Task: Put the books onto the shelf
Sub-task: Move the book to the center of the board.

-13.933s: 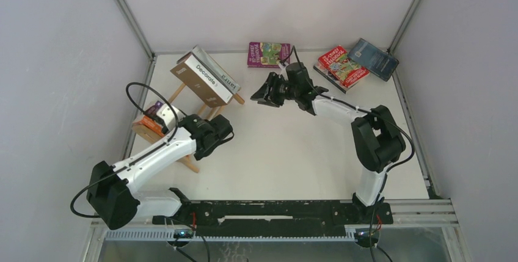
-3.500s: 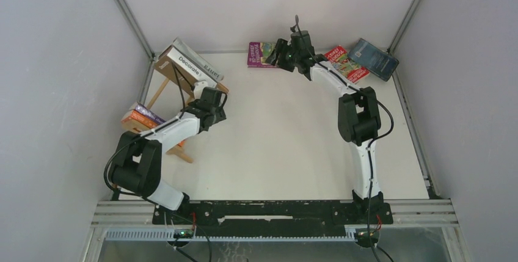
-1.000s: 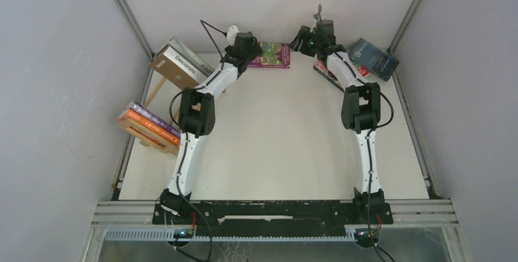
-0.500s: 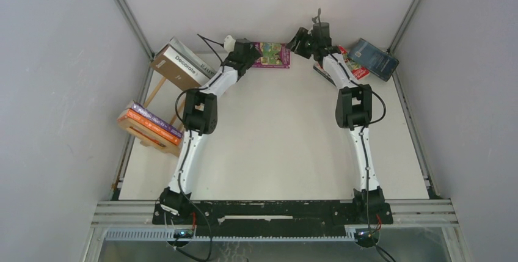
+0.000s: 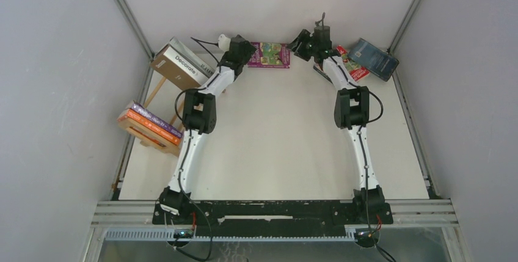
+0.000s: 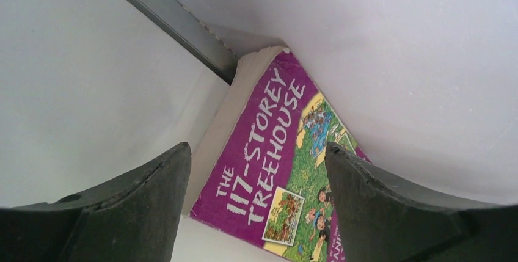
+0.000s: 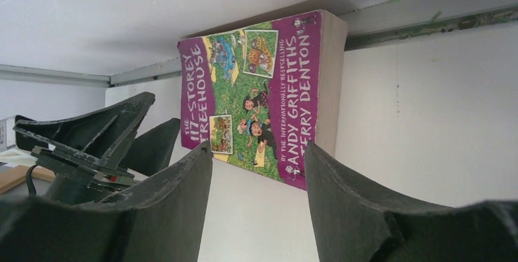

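Lab test cell: white panel walls (image 5: pixel 55 91), aluminium corner posts (image 5: pixel 125 11), black mounting rail (image 5: pixel 269 211) along table (image 5: pixel 275 152) edge.

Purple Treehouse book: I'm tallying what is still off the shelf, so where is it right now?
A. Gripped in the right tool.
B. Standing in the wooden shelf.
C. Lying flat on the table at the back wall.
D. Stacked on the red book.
C: the purple book lies cover-up on the table at the back wall, between the open left tool and right tool, neither closed on it.
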You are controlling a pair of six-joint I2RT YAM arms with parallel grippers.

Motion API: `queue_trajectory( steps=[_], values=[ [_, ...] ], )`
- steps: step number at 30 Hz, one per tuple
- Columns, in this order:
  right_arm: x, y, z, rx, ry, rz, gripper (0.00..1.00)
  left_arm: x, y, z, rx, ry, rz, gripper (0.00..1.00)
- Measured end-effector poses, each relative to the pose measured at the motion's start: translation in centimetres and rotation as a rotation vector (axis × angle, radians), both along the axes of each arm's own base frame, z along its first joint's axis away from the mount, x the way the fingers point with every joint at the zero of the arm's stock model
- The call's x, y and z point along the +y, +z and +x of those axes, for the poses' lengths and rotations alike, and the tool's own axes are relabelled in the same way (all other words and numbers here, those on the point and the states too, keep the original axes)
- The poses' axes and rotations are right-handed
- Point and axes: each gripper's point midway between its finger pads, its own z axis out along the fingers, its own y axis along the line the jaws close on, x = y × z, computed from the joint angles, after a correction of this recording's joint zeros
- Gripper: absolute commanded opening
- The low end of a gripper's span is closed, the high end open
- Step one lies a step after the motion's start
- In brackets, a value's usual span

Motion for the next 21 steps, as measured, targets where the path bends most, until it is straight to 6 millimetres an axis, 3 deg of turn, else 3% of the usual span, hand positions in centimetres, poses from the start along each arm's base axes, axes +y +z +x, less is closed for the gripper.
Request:
queue_trajectory(
  steps=[16,21],
  values=[
    [-0.4,-4.9,0.9,0.139,-0.113,0.165,0.62,-0.5,-0.6,1.3,-0.047,-0.020,-0.119,0.83],
    [-0.2,-5.4,0.9,0.165,-0.123,0.202,0.62,-0.6,-0.3,1.4,-0.056,-0.034,-0.130,0.82]
  ],
)
